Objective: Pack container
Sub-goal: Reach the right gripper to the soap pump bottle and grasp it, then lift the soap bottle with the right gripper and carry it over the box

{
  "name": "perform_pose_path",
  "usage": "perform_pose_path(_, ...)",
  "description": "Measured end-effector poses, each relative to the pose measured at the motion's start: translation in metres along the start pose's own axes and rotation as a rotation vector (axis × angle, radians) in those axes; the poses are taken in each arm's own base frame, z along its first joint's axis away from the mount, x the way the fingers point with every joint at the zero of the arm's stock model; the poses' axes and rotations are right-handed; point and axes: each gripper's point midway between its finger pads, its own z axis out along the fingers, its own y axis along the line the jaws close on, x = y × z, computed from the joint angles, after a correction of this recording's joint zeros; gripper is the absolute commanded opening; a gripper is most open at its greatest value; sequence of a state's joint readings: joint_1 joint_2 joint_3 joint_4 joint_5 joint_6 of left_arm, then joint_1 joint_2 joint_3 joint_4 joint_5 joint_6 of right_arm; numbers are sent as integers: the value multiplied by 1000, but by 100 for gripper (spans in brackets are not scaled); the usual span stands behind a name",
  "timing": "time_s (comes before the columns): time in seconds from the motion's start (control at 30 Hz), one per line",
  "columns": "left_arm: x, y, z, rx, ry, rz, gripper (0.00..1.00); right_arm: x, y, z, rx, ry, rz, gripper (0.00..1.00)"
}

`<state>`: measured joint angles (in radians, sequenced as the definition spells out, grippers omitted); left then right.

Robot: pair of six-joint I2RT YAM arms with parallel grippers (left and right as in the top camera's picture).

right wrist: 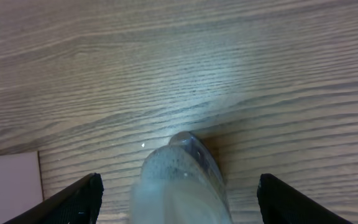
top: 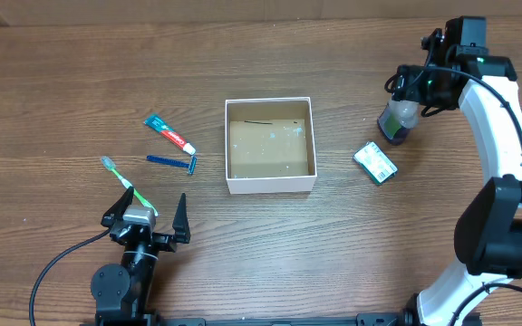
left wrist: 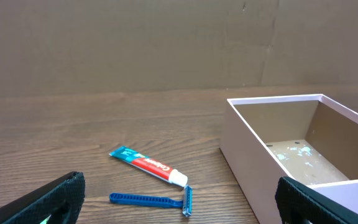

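The container (top: 270, 185) is located at desk centre. The right fingers (right wrist: 73, 202), spread wide, are set astride the clear pump bottle (top: 395, 122) near the right edge, container to their left. The left fingers (top: 181, 219) are held wide, empty.

Toothpaste tube (top: 169, 132), blue razor (top: 172, 162), toothbrush (top: 122, 177), pump bottle (top: 395, 123), perhaps a soap packet (top: 375, 163)

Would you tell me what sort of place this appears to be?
Likely a robotics lab bench rather than a home: a robot arm at a wood-grain table, a cardboard backdrop, toothpaste and razor staged beside a box.
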<state>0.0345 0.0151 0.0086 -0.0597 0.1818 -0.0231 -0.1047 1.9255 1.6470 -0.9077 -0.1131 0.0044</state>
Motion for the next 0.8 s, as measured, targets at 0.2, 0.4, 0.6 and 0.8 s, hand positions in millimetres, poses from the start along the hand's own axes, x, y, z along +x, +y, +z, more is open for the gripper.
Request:
perform_pose_path(0.2,0,0,0,0,0,0,100,0,0,9,-8,6,1,51)
perform_pose_path(0.4,0,0,0,0,0,0,100,0,1,9,-11,5,-7,41)
perform_pose_path(0.6,0,0,0,0,0,0,100,-2,1,9,-9,-5,-13,18)
perform_pose_path(0.8,0,0,0,0,0,0,100,1,0,10,-8,6,-7,9)
